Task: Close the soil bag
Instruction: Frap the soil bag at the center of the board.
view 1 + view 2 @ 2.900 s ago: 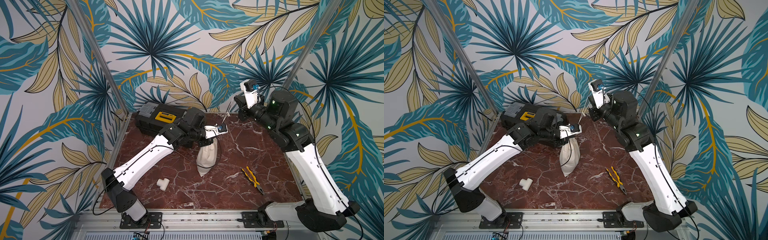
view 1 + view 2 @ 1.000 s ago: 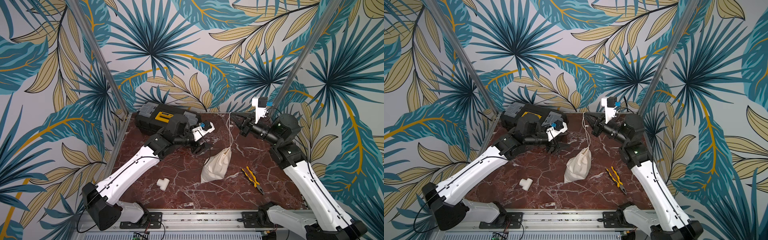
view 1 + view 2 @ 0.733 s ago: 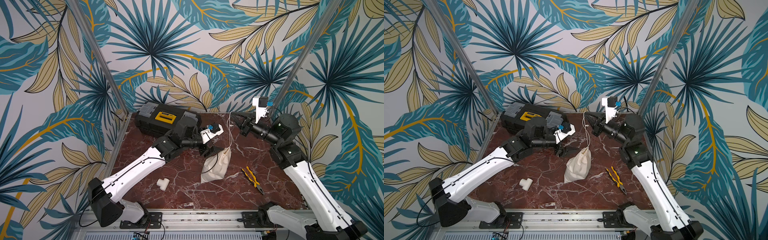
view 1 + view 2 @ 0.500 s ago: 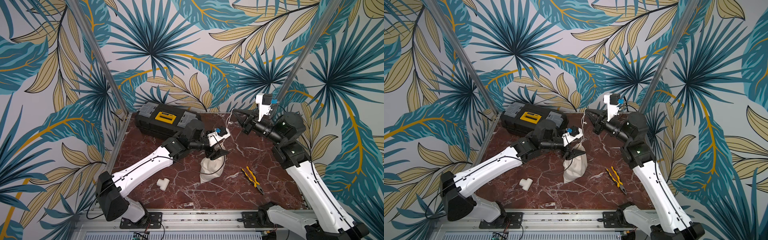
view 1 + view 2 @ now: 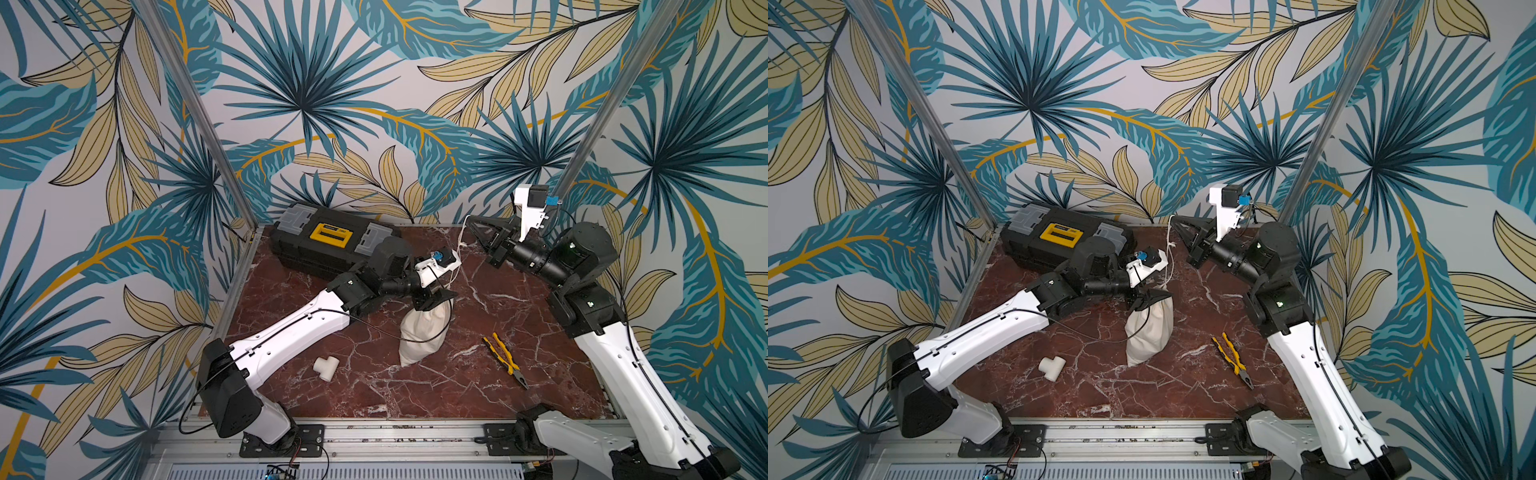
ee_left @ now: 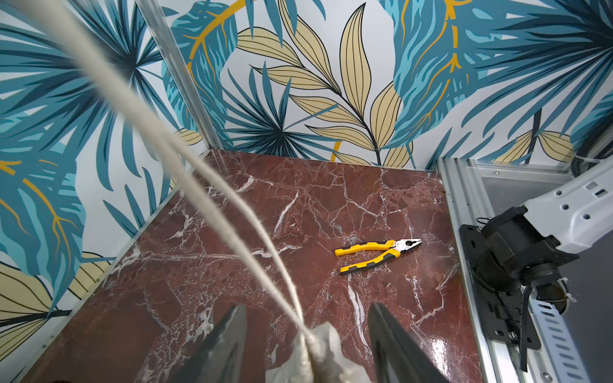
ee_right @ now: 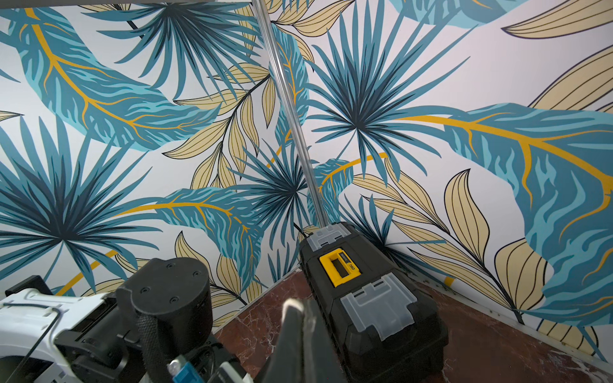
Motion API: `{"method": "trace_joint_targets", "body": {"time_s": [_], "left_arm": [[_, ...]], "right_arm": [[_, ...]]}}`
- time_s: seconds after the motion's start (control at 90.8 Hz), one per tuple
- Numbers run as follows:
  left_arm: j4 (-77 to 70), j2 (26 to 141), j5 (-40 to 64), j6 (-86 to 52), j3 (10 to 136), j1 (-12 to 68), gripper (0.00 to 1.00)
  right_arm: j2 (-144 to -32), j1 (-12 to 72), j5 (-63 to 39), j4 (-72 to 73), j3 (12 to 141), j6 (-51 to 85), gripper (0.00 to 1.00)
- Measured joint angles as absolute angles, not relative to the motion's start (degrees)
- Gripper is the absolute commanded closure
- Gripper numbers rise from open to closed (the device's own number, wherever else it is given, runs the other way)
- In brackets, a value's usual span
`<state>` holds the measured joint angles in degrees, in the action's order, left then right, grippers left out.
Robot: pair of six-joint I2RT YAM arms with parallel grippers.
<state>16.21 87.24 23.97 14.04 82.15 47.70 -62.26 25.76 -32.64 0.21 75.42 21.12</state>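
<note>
- Since a second ago the left end effector (image 5: 437, 300) has come across from in front of the black toolbox (image 5: 328, 245) to the neck of the soil bag (image 5: 422, 336). The bag was then slumped toward the right edge of the worktop (image 5: 415, 395) and now stands more upright.
- Over the same second the right end effector (image 5: 468, 219) has risen a little toward the far edge.
- The soil bag sits about mid-worktop, base down on the red marble and neck uppermost, leaning toward the far right corner.
- The left end effector's jaws stand moderately wide, one on each side of the neck. In the left wrist view its dark fingers (image 6: 229, 345) flank the bunched cloth with marble showing in both gaps, so they straddle the neck without clamping it.
- The bag's mouth is gathered tight where the cord (image 6: 149, 116) leaves it, and two strands run up and away toward the right arm.
- The right end effector is pinched closed on the cord's upper end, above the far edge. The right wrist view shows a white tip at its closed fingertips.
- A white pipe tee (image 5: 325, 368) lies toward the near left corner, well apart from the bag.
- Yellow-handled pliers (image 5: 505, 359) lie near the right edge, apart from the bag.
- The toolbox lies along the far edge at the far left corner.
</note>
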Motion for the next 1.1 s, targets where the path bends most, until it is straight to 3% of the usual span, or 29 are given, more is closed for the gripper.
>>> {"method": "trace_joint_targets", "body": {"time_s": [0.154,0.341,0.463,0.76,0.991,1.101], "left_arm": [[16.5,90.3,24.5,14.0,86.6,47.7,0.53],[19.2,92.3,25.8,14.6,89.9,47.7,0.86],[22.5,92.4,26.2,16.3,90.7,47.7,0.93],[26.4,92.3,25.8,18.6,91.7,47.5,0.95],[29.2,91.8,24.4,20.6,92.1,47.4,0.87],[30.7,91.7,24.0,21.7,92.1,47.4,0.88]], "right_arm": [[-62.3,25.8,-32.6,0.2,75.4,21.7,1.00],[-62.3,25.8,-32.5,0.2,75.4,21.9,1.00],[-62.2,25.8,-32.1,0.2,75.4,21.9,1.00],[-63.0,25.8,-31.3,-4.4,78.3,21.0,1.00],[-64.9,25.8,-30.0,-8.0,82.6,19.2,1.00],[-64.9,25.8,-29.3,-9.3,83.3,18.4,1.00]]}}
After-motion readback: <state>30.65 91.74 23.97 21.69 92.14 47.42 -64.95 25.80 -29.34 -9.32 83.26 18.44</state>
